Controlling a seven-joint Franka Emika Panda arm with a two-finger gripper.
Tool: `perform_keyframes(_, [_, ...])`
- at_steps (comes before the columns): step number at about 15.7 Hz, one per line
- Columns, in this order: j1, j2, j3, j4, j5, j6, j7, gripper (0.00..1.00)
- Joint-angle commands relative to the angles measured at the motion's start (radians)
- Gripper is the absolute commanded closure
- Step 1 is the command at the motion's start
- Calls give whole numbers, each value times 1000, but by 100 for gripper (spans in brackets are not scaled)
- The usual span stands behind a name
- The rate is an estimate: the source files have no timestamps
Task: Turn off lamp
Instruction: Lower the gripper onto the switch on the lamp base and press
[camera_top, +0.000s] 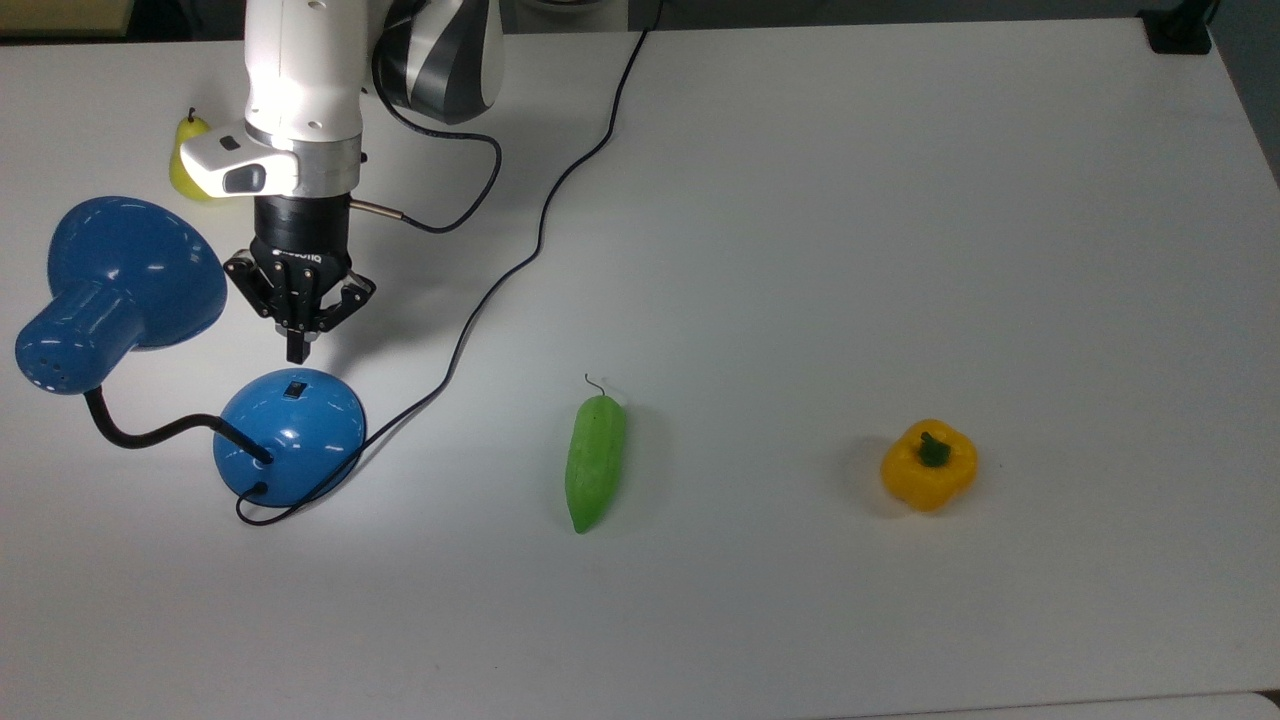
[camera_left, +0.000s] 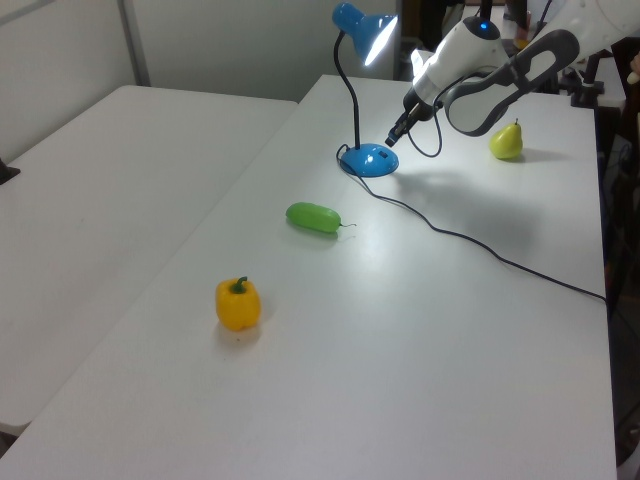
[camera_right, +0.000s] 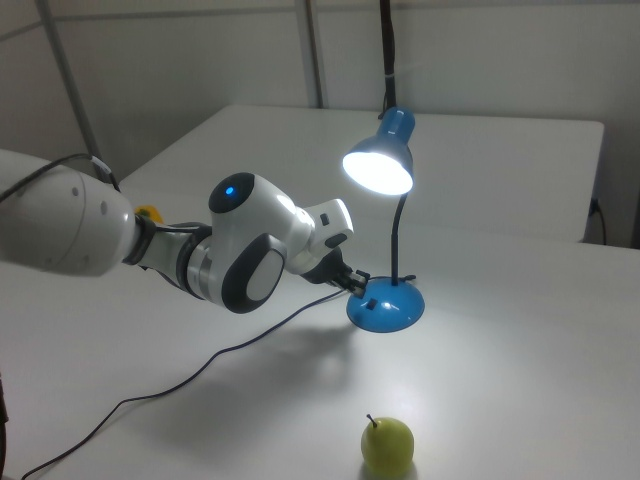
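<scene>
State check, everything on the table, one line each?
lamp: on, shade lit, standing upright
lamp switch: not pressed yet
pincer: shut, empty, tip just short of the lamp base
pear: upright, untouched
cucumber: lying flat
yellow pepper: upright, stem up
black cord: slack across the table

1. The top view looks straight down on the white table (camera_top: 800, 200) from close above.
2. The left view looks along the table from a raised far corner — the lamp (camera_left: 365, 40) stands at its far end.
3. The right view sits low and near, facing the lamp's lit shade.
4. All three share the lamp and the arm (camera_right: 250, 250).
</scene>
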Motion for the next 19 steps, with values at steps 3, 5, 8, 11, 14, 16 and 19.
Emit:
perform_keyframes(3, [-2,74,-6,69,26,24,14,100])
perform_keyframes(5, [-2,90,-6,69,27,74,14,100])
perform_keyframes(8, [-1,96,-6,67,30,99,14,100])
perform_keyframes(11, [-1,96,-6,66,29,98,14,100])
perform_keyframes(14, [-1,96,-6,58,27,98,14,100])
perform_keyframes(16, [-1,100,-6,56,26,98,12,100])
perform_keyframes(19, [-1,108,-6,55,26,98,7,100])
